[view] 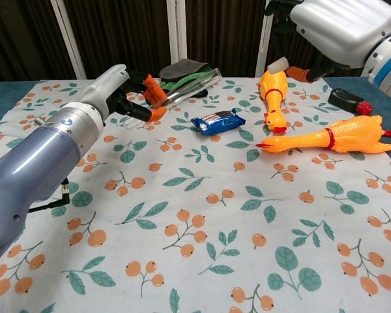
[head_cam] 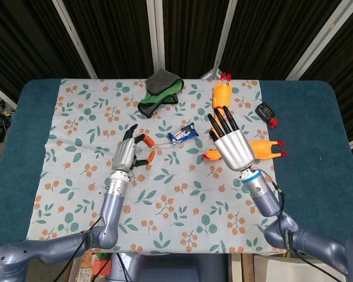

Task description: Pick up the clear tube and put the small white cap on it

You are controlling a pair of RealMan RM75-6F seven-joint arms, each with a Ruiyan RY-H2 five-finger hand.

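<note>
Aloft, clear tube [view: 194, 85] in left hand [head_cam: 128, 154]

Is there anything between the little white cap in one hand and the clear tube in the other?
Nothing visible. The clear tube juts from the left hand; the small white cap sits in the raised right hand, above the toys.

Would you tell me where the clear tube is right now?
The left hand holds the clear tube above the cloth, left of centre, near the blue snack packet.

Blue packet [head_cam: 183, 134] and yellow chicken [view: 272, 89] lie below the hands' gap
</note>
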